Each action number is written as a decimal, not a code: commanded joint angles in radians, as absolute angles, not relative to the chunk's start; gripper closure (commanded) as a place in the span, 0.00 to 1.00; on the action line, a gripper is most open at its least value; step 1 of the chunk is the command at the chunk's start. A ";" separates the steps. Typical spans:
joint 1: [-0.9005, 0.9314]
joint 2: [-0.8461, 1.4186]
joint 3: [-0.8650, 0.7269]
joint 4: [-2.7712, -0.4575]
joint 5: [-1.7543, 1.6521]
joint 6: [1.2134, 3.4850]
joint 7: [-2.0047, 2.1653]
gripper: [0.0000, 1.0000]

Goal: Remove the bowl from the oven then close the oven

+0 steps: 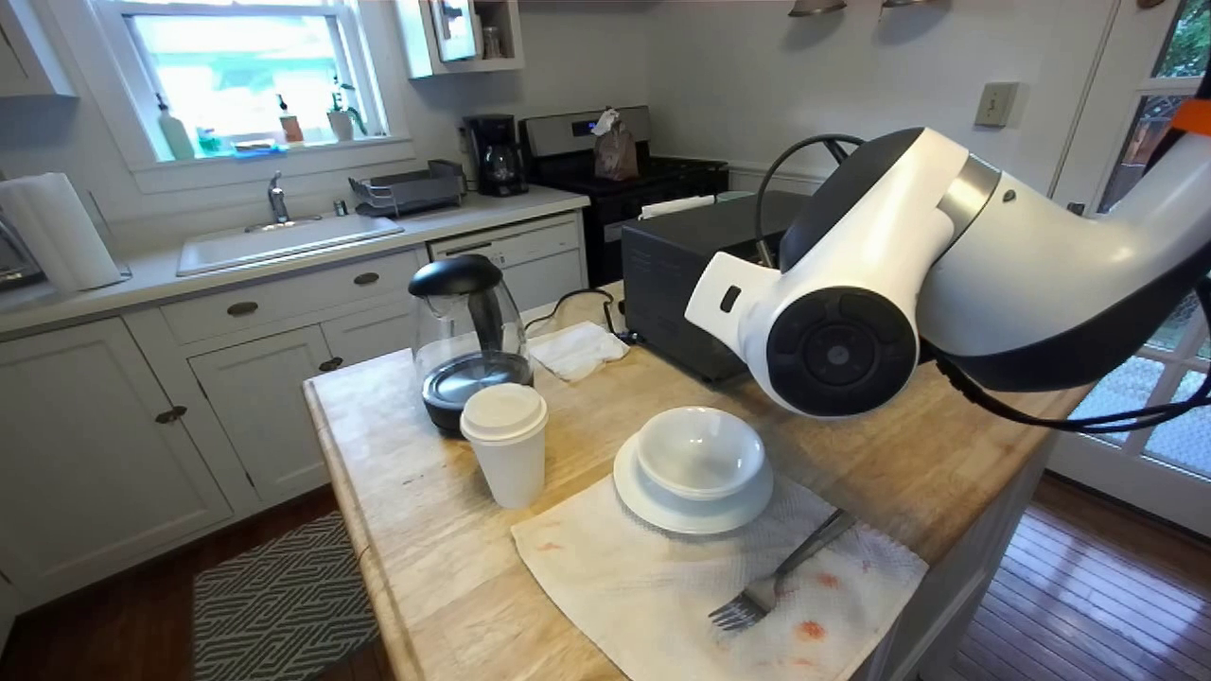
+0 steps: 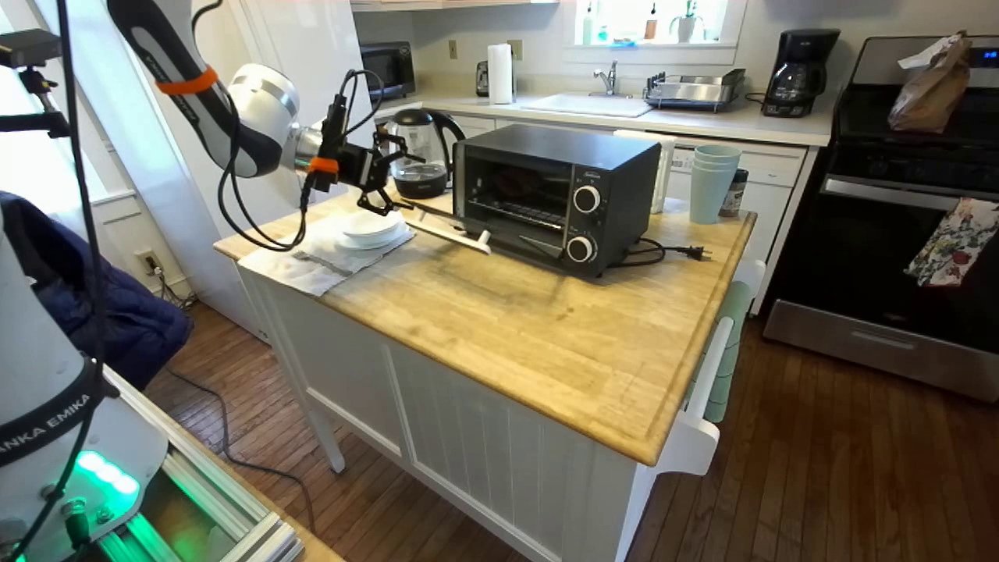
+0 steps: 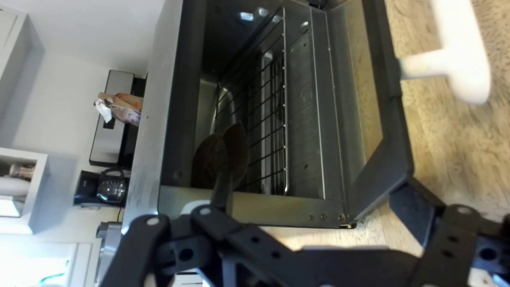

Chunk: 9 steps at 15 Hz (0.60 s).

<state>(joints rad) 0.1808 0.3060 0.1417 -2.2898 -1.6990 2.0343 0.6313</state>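
Note:
The bowl (image 1: 700, 452) is small, white and glossy. It sits upright on a white plate (image 1: 695, 515) on the table; it also shows in an exterior view (image 2: 371, 223). The black oven (image 2: 538, 156) stands on the table with its door dropped open. Its white door handle (image 2: 451, 234) hangs low at the front, and it also shows in the wrist view (image 3: 466, 59). The oven's wire rack (image 3: 271, 119) is bare where I see it. A dark leaf-shaped form over the rack is unclear. My gripper (image 2: 404, 181) is open and empty beside the oven's open front; the arm hides it in an exterior view.
A paper towel (image 1: 615, 567) with a fork (image 1: 781, 577) lies under the plate. A lidded white cup (image 1: 508, 454) and a glass kettle (image 1: 473, 350) stand beside it. Green cups (image 2: 712, 183) and a cord (image 2: 663, 250) lie past the oven's knob side.

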 commanded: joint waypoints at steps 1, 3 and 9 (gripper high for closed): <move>0.162 0.276 0.154 -2.306 -1.758 2.053 0.606 0.00; 0.158 0.277 0.154 -2.299 -1.766 2.055 0.595 0.00; 0.147 0.266 0.152 -2.278 -1.785 2.068 0.573 0.00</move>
<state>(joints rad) 0.1717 0.2907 0.1435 -2.2827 -1.7514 2.0387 0.6060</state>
